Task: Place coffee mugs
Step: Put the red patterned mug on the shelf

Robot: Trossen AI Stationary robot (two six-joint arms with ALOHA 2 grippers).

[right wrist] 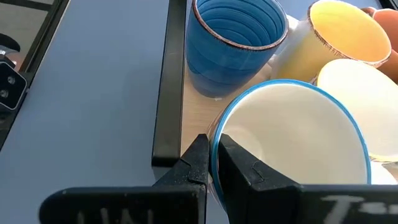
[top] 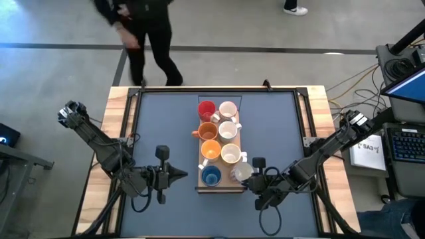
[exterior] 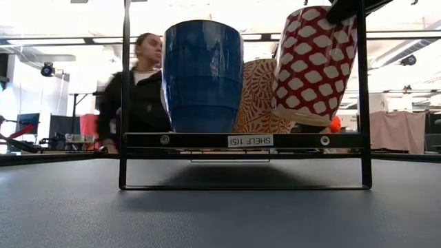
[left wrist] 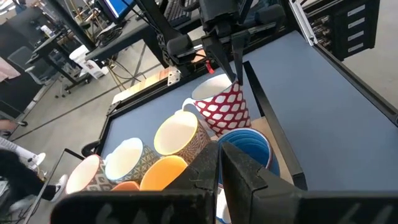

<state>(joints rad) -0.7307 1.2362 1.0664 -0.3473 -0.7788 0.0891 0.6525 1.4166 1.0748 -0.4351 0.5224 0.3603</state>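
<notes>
Several mugs stand in two rows on a low black-framed shelf (top: 198,156) at mid-table: red (top: 206,108), two orange (top: 208,131), blue (top: 211,175) and white ones (top: 228,129). My right gripper (top: 250,174) is at the shelf's near right corner, shut on a red-and-white patterned mug (exterior: 313,62) with a white inside (right wrist: 298,137). This mug is beside the blue mug (exterior: 203,76). My left gripper (top: 178,175) is shut and hovers left of the shelf, pointing at it, touching nothing. My right gripper pinches the patterned mug's rim (right wrist: 214,146), one finger inside the mug and one outside. The fingers (left wrist: 235,65) come down at a slant from the table's right. The mug tilts over the shelf's near right corner; whether its base touches the shelf board I cannot tell.
The shelf's black frame (exterior: 193,140) rises around the mugs, with posts at its corners. Bare grey tabletop (top: 159,126) lies on both sides and in front. A person (top: 146,33) in dark clothes moves past the table's far edge.
</notes>
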